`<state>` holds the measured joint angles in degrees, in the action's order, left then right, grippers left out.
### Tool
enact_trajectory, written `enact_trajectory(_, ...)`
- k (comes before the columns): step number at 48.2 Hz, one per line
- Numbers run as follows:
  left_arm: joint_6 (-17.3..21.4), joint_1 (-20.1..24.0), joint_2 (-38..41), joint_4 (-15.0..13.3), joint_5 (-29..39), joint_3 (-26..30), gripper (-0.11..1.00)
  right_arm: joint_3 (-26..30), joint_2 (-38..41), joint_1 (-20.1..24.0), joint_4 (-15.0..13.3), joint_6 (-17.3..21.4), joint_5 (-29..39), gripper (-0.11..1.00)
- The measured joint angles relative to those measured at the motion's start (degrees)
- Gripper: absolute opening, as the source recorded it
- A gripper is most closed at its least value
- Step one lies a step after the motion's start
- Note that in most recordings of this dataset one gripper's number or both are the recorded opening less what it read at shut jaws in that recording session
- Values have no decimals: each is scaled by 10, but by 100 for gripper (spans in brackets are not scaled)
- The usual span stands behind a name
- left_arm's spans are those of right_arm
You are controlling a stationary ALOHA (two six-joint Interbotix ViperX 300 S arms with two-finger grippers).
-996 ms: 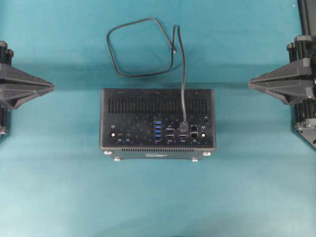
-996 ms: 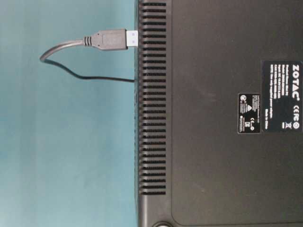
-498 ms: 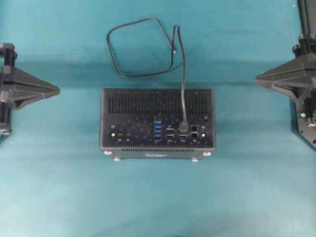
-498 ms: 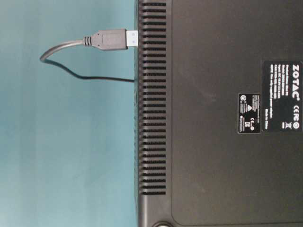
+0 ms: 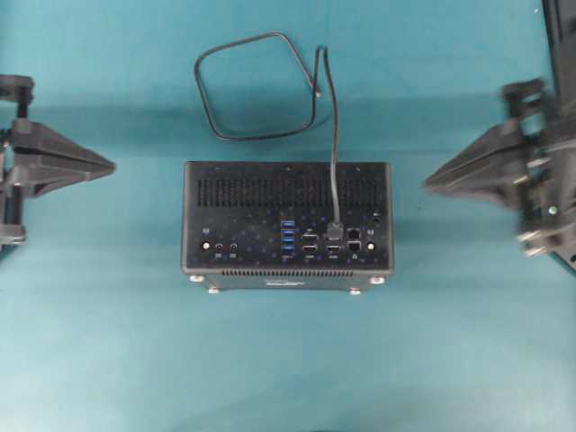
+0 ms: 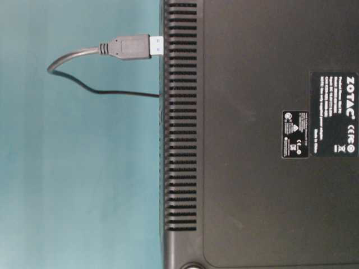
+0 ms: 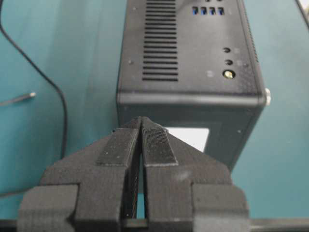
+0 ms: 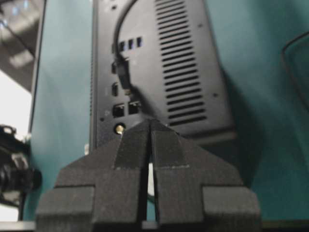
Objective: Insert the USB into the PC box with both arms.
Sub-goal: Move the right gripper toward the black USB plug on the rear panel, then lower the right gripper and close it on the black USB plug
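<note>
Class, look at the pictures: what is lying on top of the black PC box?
The USB cable crosses the PC box, its plug at the ports. How deep the plug sits is unclear.

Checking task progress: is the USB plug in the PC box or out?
In. The USB plug stands in a socket on the PC box; table-level, its blue tip meets the case.

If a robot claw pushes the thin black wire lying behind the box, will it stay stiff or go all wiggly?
Probably wiggly: the thin black cable curls in a loose loop on the teal table, so it likely bends and slides easily. Its plug stands upright in a port of the black vented box and might get tugged.
</note>
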<state>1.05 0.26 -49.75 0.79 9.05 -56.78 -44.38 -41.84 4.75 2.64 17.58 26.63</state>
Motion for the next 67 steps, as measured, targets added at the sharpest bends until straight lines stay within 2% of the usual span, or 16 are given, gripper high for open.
enact_trajectory(13, 40, -2, 43, 0, -1, 30, 0, 67, 67, 19, -18, 4, 72, 6)
enact_trajectory(23, 47, -2, 43, 0, -16, 33, 0, 120, 105, 24, -19, 7, 106, 16)
enact_trajectory(29, 47, -2, 42, 0, -23, 36, 0, 144, 132, 31, -19, 7, 128, 33)
enact_trajectory(37, 47, -2, 44, 0, -25, 35, 0, 166, 168, 33, -19, 7, 148, 74)
enact_trajectory(41, 47, -3, 44, 0, -27, 36, 0, 177, 181, 33, -19, 7, 154, 85)
enact_trajectory(67, 47, -2, 42, -1, -30, 45, 0, 202, 234, 37, -23, 7, 154, 80)
